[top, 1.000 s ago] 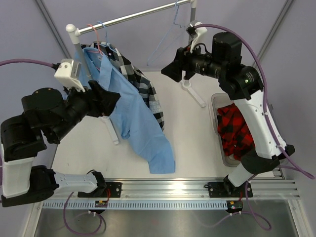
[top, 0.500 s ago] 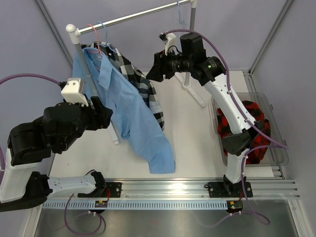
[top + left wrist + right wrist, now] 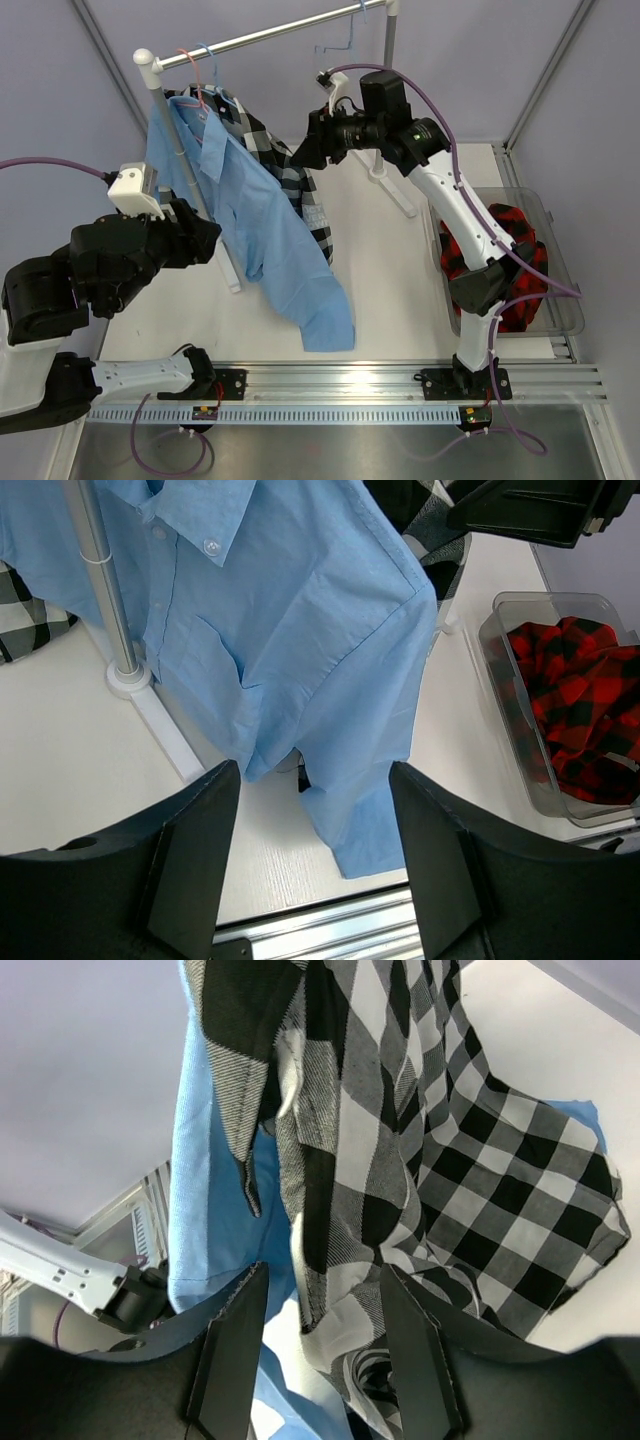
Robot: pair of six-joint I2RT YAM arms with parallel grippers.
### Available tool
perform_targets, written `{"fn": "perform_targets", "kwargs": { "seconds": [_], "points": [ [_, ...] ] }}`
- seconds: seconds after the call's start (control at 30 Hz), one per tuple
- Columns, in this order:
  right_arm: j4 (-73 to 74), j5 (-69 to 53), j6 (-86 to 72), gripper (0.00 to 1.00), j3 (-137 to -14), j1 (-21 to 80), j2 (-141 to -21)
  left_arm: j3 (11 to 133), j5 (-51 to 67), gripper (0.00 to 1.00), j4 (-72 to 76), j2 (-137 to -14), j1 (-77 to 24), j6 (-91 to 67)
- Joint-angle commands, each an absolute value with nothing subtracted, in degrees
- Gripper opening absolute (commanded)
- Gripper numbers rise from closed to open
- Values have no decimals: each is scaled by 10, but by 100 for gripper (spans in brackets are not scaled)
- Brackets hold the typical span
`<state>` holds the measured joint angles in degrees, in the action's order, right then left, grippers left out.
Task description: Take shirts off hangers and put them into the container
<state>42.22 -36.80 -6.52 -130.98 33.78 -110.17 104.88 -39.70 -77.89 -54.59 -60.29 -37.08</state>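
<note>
A light blue shirt (image 3: 270, 215) (image 3: 300, 610) hangs at the rail's left end, with a black-and-white check shirt (image 3: 305, 190) (image 3: 480, 1160) behind it. Their pink hanger (image 3: 188, 68) and blue hanger (image 3: 209, 62) hook over the rail. An empty light blue hanger (image 3: 338, 45) hangs further right. The red-and-black plaid shirt (image 3: 490, 255) (image 3: 580, 700) lies in the clear container (image 3: 562, 300) (image 3: 500, 660). My left gripper (image 3: 205, 238) (image 3: 315, 780) is open, short of the blue shirt. My right gripper (image 3: 303, 150) (image 3: 322, 1275) is open, with the check shirt's front edge between its fingers.
The silver rail (image 3: 270, 35) runs across the back on two posts. The left post (image 3: 100, 580) stands in front of the blue shirt. White rack feet (image 3: 398, 195) (image 3: 230, 270) lie on the table. An aluminium rail (image 3: 400, 385) lines the near edge.
My right arm has swung a little left to the check shirt, and its jaws have narrowed a little. My left arm has drawn back and down from the blue shirt.
</note>
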Motion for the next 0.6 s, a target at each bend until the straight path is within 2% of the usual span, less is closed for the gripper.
{"fn": "perform_targets", "kwargs": {
  "seconds": [0.0, 0.07, 0.2, 0.23, 0.33, 0.57],
  "points": [
    [408, -419, -32, 54, -1320, 351, -1106, 1048, -405, 67, -760, -551, -603, -373],
    [408, -420, -33, 49, -1328, 352, -1113, 1047, -404, 67, -761, -552, -603, -373],
    [406, -427, -34, 25, -1357, 359, -1133, 1039, -399, 67, -757, -547, -603, -372],
    [407, -428, -34, 14, -1362, 365, -1137, 1035, -397, 67, -755, -545, -603, -373],
    [412, -426, -34, 1, -1383, 369, -1151, 1027, -397, 68, -752, -538, -603, -374],
    [387, -419, -33, 0, -1361, 379, -1130, 1011, -390, 68, -740, -529, -603, -369]
  ]
}}
